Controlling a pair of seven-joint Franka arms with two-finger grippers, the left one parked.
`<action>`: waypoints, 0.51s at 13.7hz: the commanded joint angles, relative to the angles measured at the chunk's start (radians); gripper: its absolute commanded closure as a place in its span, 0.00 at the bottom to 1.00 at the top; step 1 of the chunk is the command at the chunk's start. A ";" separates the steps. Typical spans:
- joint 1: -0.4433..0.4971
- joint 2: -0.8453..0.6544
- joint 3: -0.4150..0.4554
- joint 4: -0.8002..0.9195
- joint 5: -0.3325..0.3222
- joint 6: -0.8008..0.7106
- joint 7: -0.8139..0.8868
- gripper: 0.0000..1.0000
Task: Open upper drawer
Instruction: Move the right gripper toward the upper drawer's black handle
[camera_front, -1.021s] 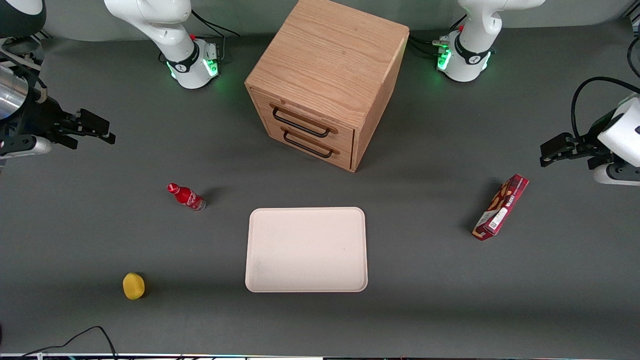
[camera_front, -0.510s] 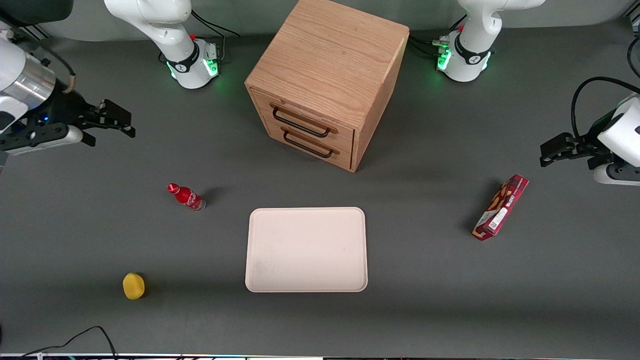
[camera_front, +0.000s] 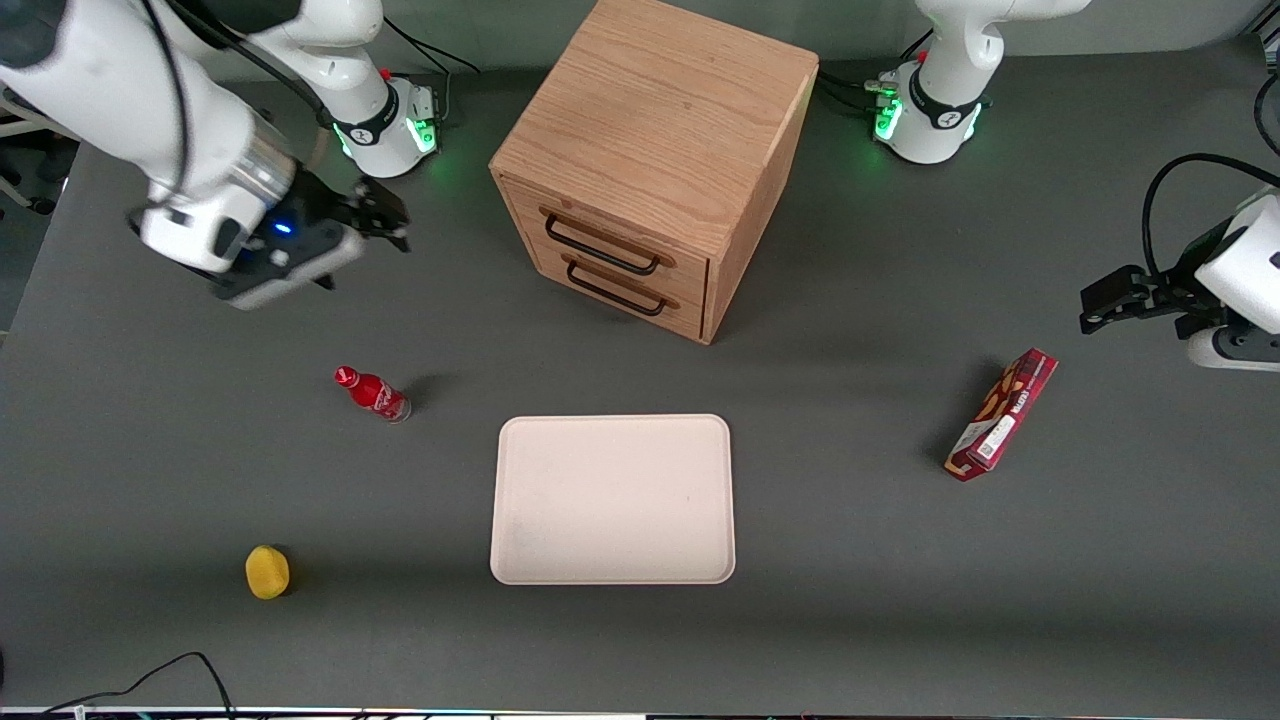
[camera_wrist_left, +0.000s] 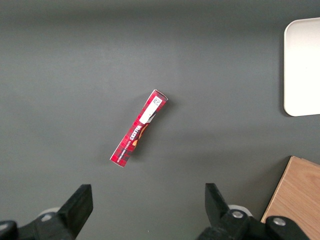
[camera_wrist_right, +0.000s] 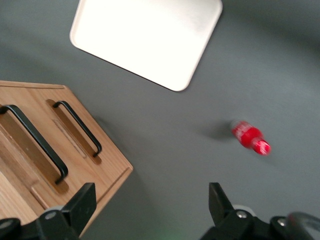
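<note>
The oak cabinet stands at the middle of the table with its two drawers facing the front camera at an angle. The upper drawer sits flush in the cabinet front, and its thin black bar handle runs across it. In the right wrist view this handle is the longer bar, and the lower drawer's handle lies nearer the table. My right gripper hangs open and holds nothing. It is beside the cabinet toward the working arm's end, a gap away. Its fingers stand wide apart.
A cream tray lies nearer the front camera than the cabinet. A small red bottle stands below the gripper's side, and a yellow object lies nearer the camera. A red box lies toward the parked arm's end.
The right arm has swung in from the working arm's end of the table toward the cabinet, with its gripper staying open. The drawers and the loose objects have not moved.
</note>
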 joint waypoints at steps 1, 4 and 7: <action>0.035 0.159 0.026 0.116 0.013 0.030 -0.028 0.00; 0.107 0.215 0.032 0.130 0.015 0.048 -0.155 0.00; 0.189 0.270 0.032 0.147 0.012 0.048 -0.270 0.07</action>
